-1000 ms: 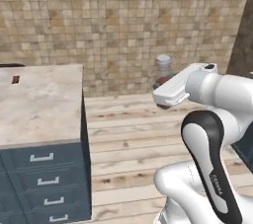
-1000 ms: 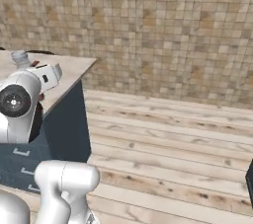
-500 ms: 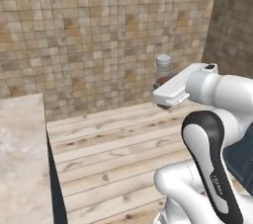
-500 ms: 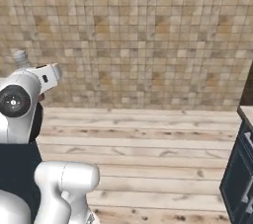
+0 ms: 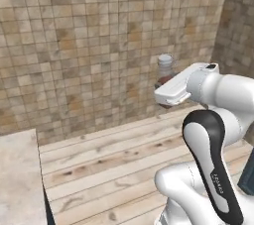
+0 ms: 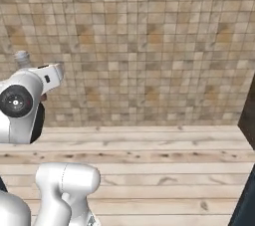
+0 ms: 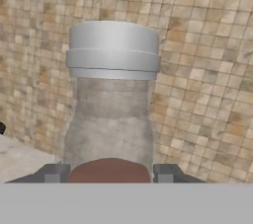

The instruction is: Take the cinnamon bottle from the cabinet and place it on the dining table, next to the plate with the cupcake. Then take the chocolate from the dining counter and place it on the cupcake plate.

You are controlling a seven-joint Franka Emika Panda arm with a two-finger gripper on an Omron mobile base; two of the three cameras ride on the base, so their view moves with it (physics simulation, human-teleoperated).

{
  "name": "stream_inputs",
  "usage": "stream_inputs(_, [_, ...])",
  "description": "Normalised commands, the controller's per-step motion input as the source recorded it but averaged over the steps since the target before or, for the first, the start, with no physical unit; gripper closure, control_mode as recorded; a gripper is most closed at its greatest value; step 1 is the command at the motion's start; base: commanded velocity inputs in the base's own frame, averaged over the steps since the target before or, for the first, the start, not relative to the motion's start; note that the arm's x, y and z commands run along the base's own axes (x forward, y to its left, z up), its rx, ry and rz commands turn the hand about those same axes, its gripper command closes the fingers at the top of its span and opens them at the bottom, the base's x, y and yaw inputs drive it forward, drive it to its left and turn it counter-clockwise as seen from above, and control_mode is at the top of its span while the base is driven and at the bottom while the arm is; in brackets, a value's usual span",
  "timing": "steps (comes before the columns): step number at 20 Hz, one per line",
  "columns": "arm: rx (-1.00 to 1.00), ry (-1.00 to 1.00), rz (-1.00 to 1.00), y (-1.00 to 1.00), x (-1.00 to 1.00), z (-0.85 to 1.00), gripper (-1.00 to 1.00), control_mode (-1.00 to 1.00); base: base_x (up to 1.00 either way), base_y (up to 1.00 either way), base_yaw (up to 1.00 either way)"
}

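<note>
Cinnamon bottle (image 7: 112, 104) sits upright between the two dark fingertips (image 7: 53, 173), clamped in the gripper (image 7: 109, 174); grey cap on top, clear neck, brown contents low down at finger level. From the left base view the bottle (image 5: 165, 68) pokes up just past the white hand, cap and a bit of the brown body visible above and behind the wrist. From the right base view just the cap (image 6: 21, 58) shows over the top of the arm at the left edge. Bottle is held up in the air, well above the wood plank floor (image 5: 114, 159) and in front of the tan tiled wall (image 6: 149, 46), touching nothing but the fingers. Pale stone worktop corner (image 5: 19, 179) shows at the lower left of the left base view, well apart from the bottle. Dark cabinet edge (image 6: 246, 145) runs along the right side of the right base view. Gripper shut on the bottle, fingers pressed on both sides of its lower body.
</note>
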Motion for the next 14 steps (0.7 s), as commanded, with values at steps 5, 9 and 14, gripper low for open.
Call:
stream_inputs(5, [0.00, 0.00, 0.00, 0.00, 0.00, 0.00, 1.00, 1.00, 1.00, -0.12, -0.01])
stream_inputs(9, [0.00, 0.00, 0.00, 0.00, 0.00, 0.00, 1.00, 1.00, 1.00, -0.27, 0.28])
stream_inputs(14, [0.00, 0.00, 0.00, 0.00, 0.00, 0.00, 1.00, 1.00, 1.00, -0.31, 0.40])
